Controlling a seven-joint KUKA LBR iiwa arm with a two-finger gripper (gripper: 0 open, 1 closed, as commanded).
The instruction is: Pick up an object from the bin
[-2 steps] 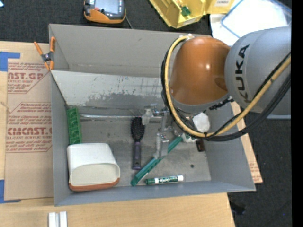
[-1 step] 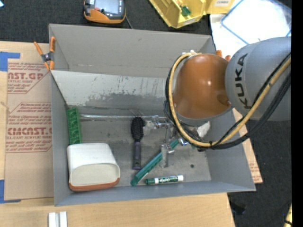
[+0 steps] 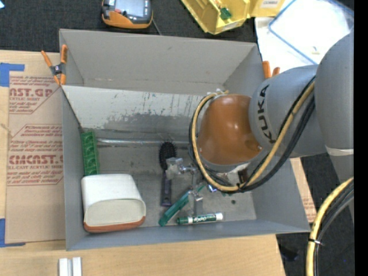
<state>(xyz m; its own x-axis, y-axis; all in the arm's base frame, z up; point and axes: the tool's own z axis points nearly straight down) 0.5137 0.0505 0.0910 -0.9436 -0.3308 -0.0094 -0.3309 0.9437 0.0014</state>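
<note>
- The gripper [image 3: 186,181] is low in the grey metal bin [image 3: 144,105], over the floor right of the middle. It hangs below the arm's orange wrist cover [image 3: 227,128].
- Its two metal fingers [image 3: 178,167] stand well apart, one toward the bin's back and one toward its front. Nothing is clamped between them, only a patch of bare floor.
- The back finger is just beside a black brush [image 3: 167,153]. The brush lies lengthwise, with its bristled head toward the back wall and its dark handle running toward the front.
- The front finger is at the upper end of a dark green marker [image 3: 174,208], which lies slanted with its other end pointing front-left. Whether metal and marker touch cannot be told.
- A second marker with a white, green-printed barrel [image 3: 201,218] lies nearly level along the front wall, just in front of the dark green one.
- Brush and the two markers are the things nearest the gripper, and none of them is lifted.
- A white box with an orange base [image 3: 112,203] sits in the front-left corner, well apart from the gripper.
- A green ridged block [image 3: 89,153] stands along the left wall behind the box.
</note>
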